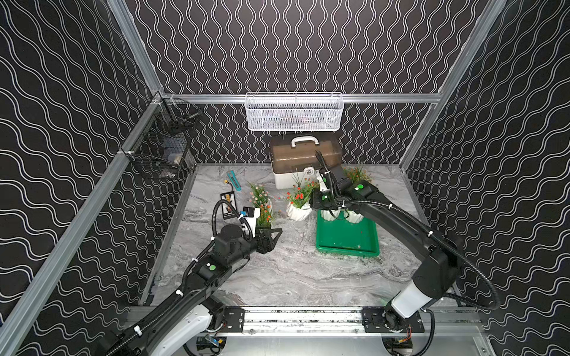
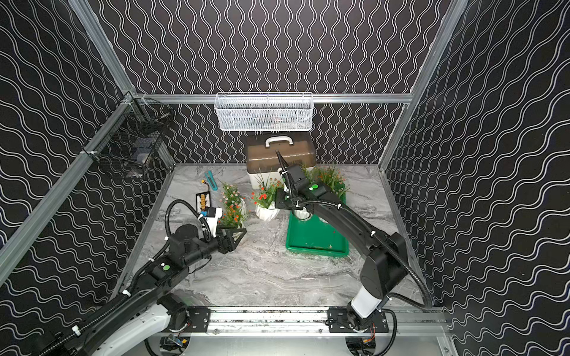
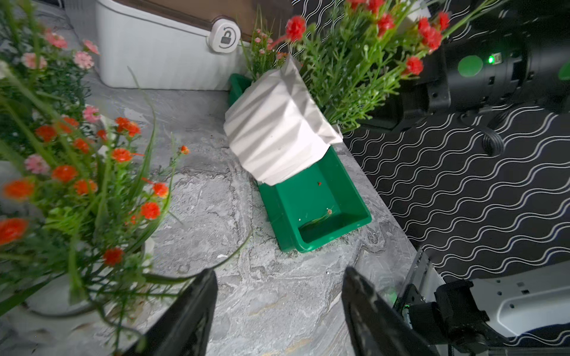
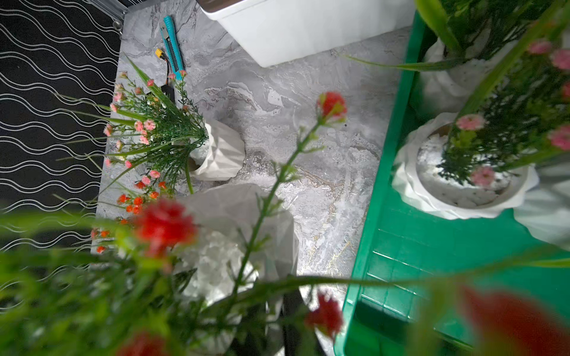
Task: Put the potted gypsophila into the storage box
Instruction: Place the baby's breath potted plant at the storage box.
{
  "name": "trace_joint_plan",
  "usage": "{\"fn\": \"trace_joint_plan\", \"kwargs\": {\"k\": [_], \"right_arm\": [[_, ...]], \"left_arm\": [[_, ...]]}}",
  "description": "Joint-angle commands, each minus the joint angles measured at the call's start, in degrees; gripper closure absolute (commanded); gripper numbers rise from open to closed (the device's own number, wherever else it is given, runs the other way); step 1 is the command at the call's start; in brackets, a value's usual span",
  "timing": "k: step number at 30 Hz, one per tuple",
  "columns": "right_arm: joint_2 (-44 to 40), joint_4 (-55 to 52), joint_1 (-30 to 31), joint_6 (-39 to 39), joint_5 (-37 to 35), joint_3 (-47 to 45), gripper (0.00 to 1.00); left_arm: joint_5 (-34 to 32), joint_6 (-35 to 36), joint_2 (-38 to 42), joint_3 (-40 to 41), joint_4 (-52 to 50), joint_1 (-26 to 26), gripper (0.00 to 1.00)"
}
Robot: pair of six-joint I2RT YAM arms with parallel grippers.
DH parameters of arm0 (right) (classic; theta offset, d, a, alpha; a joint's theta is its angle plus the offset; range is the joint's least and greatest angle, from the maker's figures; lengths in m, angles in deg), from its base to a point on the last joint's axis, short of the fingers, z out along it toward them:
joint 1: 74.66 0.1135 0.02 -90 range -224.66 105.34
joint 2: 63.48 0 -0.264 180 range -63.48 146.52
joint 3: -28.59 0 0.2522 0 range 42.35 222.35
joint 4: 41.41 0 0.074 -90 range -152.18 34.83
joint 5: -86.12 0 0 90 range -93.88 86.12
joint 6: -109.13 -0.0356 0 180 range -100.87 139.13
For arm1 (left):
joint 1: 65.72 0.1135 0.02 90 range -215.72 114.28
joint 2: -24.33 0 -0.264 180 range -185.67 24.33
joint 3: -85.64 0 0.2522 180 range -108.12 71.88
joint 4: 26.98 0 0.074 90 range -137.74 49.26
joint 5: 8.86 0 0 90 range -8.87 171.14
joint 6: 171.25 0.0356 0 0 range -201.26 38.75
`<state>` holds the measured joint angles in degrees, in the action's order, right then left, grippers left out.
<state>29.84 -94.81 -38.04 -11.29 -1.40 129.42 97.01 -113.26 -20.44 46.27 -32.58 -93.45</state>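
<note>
The storage box (image 1: 345, 243), a bright-green tray, lies right of centre in both top views. White pots of gypsophila (image 4: 462, 191) stand at its far end, partly hidden under my right arm. Just left of the tray a red-blossomed potted gypsophila (image 1: 297, 211) is held by its rim, with my right gripper (image 4: 279, 326) shut on it; blurred stems hide most of the fingers. Two more potted gypsophila, one pink (image 1: 259, 194) and one orange (image 1: 266, 215), stand further left. My left gripper (image 3: 279, 277) hangs open over bare table beside the orange one, holding nothing.
A white case with a brown lid (image 1: 305, 160) stands behind the tray, under a white mesh basket (image 1: 293, 112). A black wire basket (image 1: 163, 148) hangs on the left wall. A teal utility knife (image 1: 234, 180) and a black card (image 1: 228, 202) lie at the far left.
</note>
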Motion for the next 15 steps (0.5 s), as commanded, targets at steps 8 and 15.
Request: {"fn": "trace_joint_plan", "kwargs": {"k": [8,15], "right_arm": [[-10.6,4.1,-3.2,-0.3,-0.6,-10.7,1.00],[-15.6,3.6,-9.2,0.8,0.7,-15.2,1.00]], "left_arm": [[4.2,3.8,-3.1,0.4,7.1,-3.8,0.33],[-9.0,13.6,-5.5,-3.4,-0.1,-16.9,0.31]]}}
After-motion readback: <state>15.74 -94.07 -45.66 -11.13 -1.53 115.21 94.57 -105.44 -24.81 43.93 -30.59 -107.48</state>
